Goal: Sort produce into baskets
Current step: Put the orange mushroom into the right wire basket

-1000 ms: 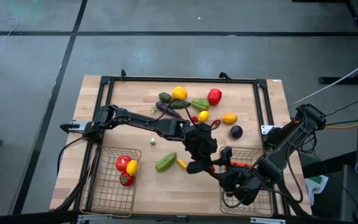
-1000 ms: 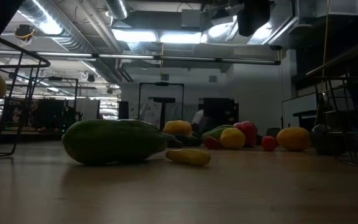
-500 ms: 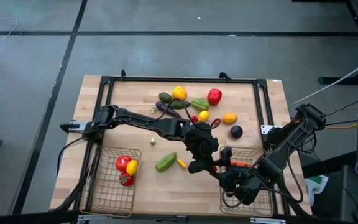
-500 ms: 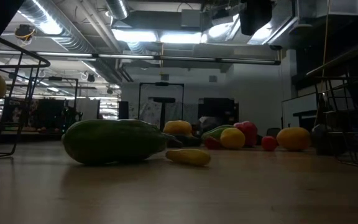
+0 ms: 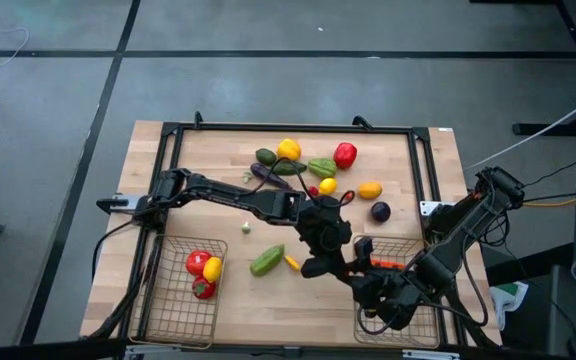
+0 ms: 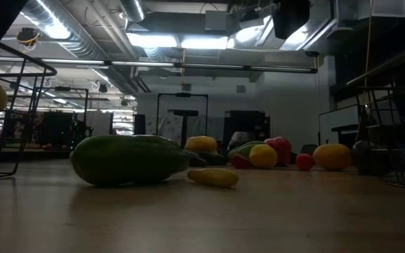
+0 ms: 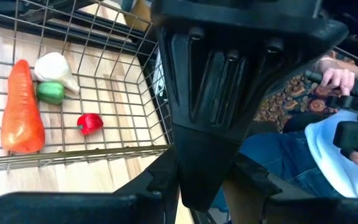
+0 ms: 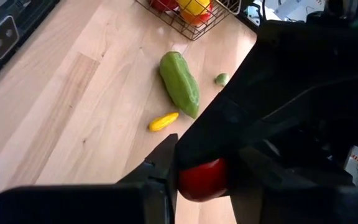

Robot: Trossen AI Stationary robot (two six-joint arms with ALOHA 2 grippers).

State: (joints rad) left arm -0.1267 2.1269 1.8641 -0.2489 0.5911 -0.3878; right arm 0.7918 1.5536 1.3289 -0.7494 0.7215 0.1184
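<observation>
Two arms meet near the middle of the table's front half, close to the right basket (image 5: pixel 409 246). The left gripper (image 5: pixel 320 262) reaches in from the left side, and its fingers stand part open. The right gripper (image 5: pixel 360 279) sits just beside it at the basket's inner edge. In the right wrist view a red piece (image 8: pixel 201 178) shows between that gripper's dark fingers, which appear to be pinching it, though the left arm's bulk crowds the view.

The right basket holds an orange carrot (image 7: pixel 22 118), a white garlic bulb (image 7: pixel 53 67), a small green piece (image 7: pixel 50 93) and a small red pepper (image 7: pixel 90 122). The left basket (image 5: pixel 158 300) holds a red tomato (image 5: pixel 197 262), a yellow piece (image 5: pixel 212 269) and another red piece (image 5: pixel 204 289).

Loose on the wood between the baskets lie a green cucumber (image 5: pixel 266 261) and, just beside it, a small yellow piece (image 5: pixel 292 264). Farther back there is a cluster with a yellow pepper (image 5: pixel 288 150), a red pepper (image 5: pixel 345 154), an orange fruit (image 5: pixel 369 189) and a purple one (image 5: pixel 380 211).

Beyond the table edge, the left wrist view catches a person's hand (image 7: pixel 337 78).
</observation>
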